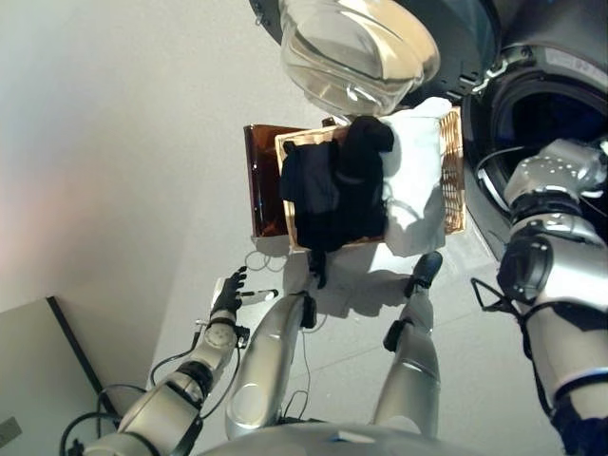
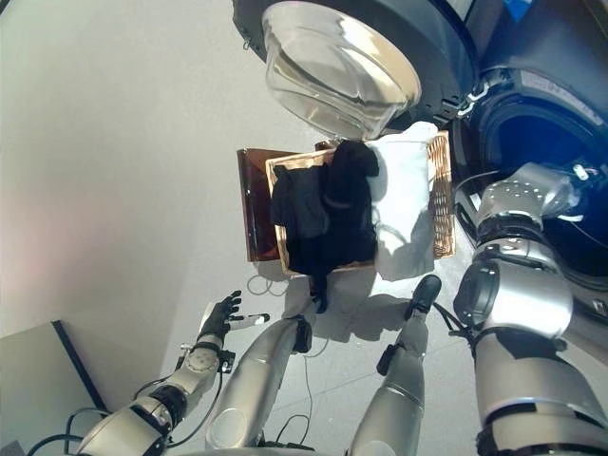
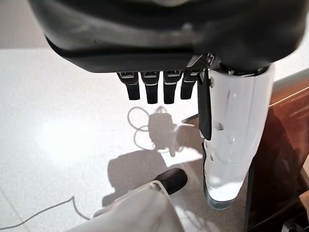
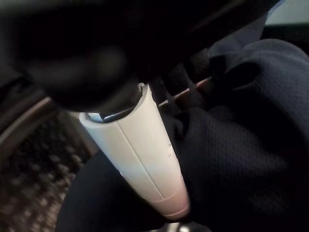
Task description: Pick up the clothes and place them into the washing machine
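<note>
My right hand [image 4: 145, 159] is inside the washing machine drum [image 1: 556, 119], its white-covered thumb pressed against a dark garment [image 4: 241, 145]; I cannot tell its fingers' state.

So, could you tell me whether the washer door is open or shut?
Open: the glass door swings out above the basket, leaving the dark drum exposed.

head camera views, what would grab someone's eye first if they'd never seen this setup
Probably the wicker basket on the small table ahead, heaped with black clothes and a white cloth, right under the washing machine's open glass door. Next, the right arm reaching into the drum, where the right hand touches dark fabric. The left hand hangs open, low at the left.
</note>
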Motion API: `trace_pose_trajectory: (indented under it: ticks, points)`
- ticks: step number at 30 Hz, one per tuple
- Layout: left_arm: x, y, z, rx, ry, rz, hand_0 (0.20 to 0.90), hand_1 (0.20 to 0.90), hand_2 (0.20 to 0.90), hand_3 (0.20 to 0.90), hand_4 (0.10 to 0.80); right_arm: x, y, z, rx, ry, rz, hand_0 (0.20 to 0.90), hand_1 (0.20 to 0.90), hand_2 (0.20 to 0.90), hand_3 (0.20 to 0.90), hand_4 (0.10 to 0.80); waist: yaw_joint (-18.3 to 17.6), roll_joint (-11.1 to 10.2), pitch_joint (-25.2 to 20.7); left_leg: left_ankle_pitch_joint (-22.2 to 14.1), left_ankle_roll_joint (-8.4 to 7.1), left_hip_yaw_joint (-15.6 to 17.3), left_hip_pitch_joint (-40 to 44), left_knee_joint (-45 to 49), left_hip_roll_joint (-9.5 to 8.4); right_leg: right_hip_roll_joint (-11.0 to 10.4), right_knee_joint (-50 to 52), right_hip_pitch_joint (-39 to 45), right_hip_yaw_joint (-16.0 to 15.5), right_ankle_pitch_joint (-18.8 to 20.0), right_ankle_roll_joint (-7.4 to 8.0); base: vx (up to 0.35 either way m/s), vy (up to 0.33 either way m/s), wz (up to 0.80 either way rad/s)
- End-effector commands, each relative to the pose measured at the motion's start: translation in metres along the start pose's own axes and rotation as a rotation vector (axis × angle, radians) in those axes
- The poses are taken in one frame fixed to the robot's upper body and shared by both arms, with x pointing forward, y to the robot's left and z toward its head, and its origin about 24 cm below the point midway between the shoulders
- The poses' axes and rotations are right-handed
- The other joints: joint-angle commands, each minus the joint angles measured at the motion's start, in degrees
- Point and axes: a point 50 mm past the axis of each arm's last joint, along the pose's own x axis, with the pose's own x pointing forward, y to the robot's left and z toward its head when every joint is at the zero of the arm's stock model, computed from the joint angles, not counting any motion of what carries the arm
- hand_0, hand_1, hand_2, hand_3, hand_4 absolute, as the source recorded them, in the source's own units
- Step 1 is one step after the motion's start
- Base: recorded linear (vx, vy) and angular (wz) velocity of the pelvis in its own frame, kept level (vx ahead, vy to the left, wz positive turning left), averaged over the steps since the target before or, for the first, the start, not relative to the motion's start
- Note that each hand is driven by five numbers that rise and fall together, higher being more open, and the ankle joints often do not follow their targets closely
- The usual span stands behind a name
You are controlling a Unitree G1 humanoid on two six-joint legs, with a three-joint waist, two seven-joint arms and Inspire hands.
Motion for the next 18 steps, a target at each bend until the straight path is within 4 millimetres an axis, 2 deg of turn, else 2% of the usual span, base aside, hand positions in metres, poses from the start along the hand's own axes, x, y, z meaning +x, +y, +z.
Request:
trace_pose_trajectory:
  ticks: [1, 10, 15, 16, 17, 18]
  points:
    - [-0.002, 0.005, -0.009, 0.0, 0.02, 0.028, 0.9, 0.9, 0.9, 0.9, 0.8, -0.009, 0.067, 0.05, 0.121, -0.18, 0.194, 0.2, 0.2, 0.2, 0.2, 0.3, 0.6, 4.6, -2.2, 4.4, -7.69, -4.3, 4.8, -11.8, 1.79, 1.7, 4.1, 1.3, 2.5, -1.9, 1.16, 0.023, 0.018, -0.04]
    - [0.001, 0.005, -0.001, -0.02, 0.005, 0.037, 0.9, 0.9, 0.9, 0.9, 0.8, -0.006, 0.073, 0.066, 0.183, -0.211, 0.148, 0.2, 0.2, 0.2, 0.2, 0.3, 0.0, 5.1, -2.7, 4.6, -7.83, -4.1, 3.9, -12.6, 1.96, 2.1, 3.7, -0.5, 3.6, -1.7, 1.13, 0.008, 0.007, -0.04]
    - [0.002, 0.006, 0.006, -0.033, -0.022, 0.04, 0.9, 0.9, 0.9, 0.9, 0.8, -0.014, 0.087, 0.068, 0.162, -0.219, 0.191, 0.2, 0.2, 0.2, 0.2, 0.3, -0.2, 5.1, -2.5, 4.8, -7.89, -3.9, 3.7, -13.1, 2.08, 2.4, 3.6, -1.0, 4.0, -1.7, 1.02, -0.007, -0.004, -0.01]
    - [0.002, 0.007, 0.007, -0.03, -0.03, 0.044, 0.9, 0.9, 0.9, 0.9, 0.8, -0.016, 0.093, 0.068, 0.1, -0.231, 0.229, 0.2, 0.2, 0.2, 0.2, 0.3, -0.1, 4.9, -2.3, 4.9, -7.9, -3.8, 3.6, -13.0, 2.07, 2.5, 3.6, -1.0, 4.2, -1.6, 0.98, -0.035, -0.017, -0.01]
    - [0.003, 0.008, 0.007, -0.029, -0.033, 0.047, 0.9, 0.9, 0.9, 0.9, 0.8, -0.016, 0.094, 0.068, 0.056, -0.237, 0.241, 0.466, 0.466, 0.466, 0.466, 0.49, -0.1, 4.8, -2.1, 5.0, -7.9, -3.8, 3.6, -13.0, 2.08, 2.6, 3.6, -1.1, 4.2, -1.5, 0.98, -0.045, -0.023, -0.01]
    - [0.003, 0.009, 0.007, -0.02, -0.033, 0.05, 0.9, 0.9, 0.9, 0.9, 0.8, -0.015, 0.094, 0.069, 0.036, -0.242, 0.232, 0.9, 0.9, 0.9, 0.9, 0.8, -0.1, 4.8, -2.0, 5.0, -7.9, -3.7, 3.6, -13.0, 2.12, 2.6, 3.6, -1.1, 4.2, -1.5, 0.95, -0.031, -0.018, 0.0]
